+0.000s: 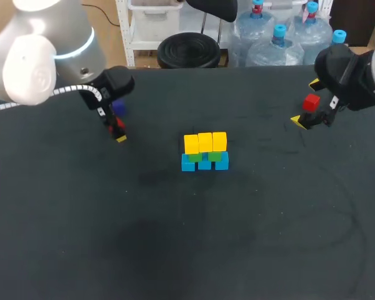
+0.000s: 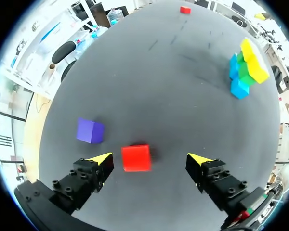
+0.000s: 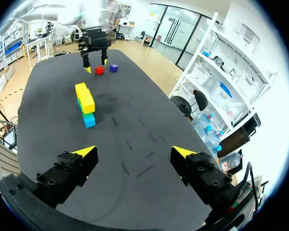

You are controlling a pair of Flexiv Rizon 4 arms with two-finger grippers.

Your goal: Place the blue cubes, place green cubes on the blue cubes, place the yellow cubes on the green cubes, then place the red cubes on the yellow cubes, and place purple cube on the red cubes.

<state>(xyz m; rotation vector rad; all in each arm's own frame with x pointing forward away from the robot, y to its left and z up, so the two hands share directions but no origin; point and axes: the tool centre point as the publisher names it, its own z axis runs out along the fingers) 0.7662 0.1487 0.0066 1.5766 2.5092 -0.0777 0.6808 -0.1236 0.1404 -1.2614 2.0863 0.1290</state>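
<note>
- head view: wide bare stretch of table [image 1: 175,250] along the near edge, with more open room to either side of the stack at the middle.
- three blue cubes [image 1: 204,163] side by side in a row, green cubes [image 1: 195,157] on them and largely hidden, three yellow cubes [image 1: 205,142] on top.
- left gripper [image 2: 149,161] toward the far left corner, fingers spread wide, with a red cube [image 2: 136,158] flat on the table between them, clear of both tips.
- purple cube [image 2: 90,131] near that red cube on the far-edge side, not touching it.
- right gripper [image 3: 133,153] toward the far right corner, fingers spread, nothing held.
- second red cube [image 1: 310,102] on the table well below those tips, not touching them.
</note>
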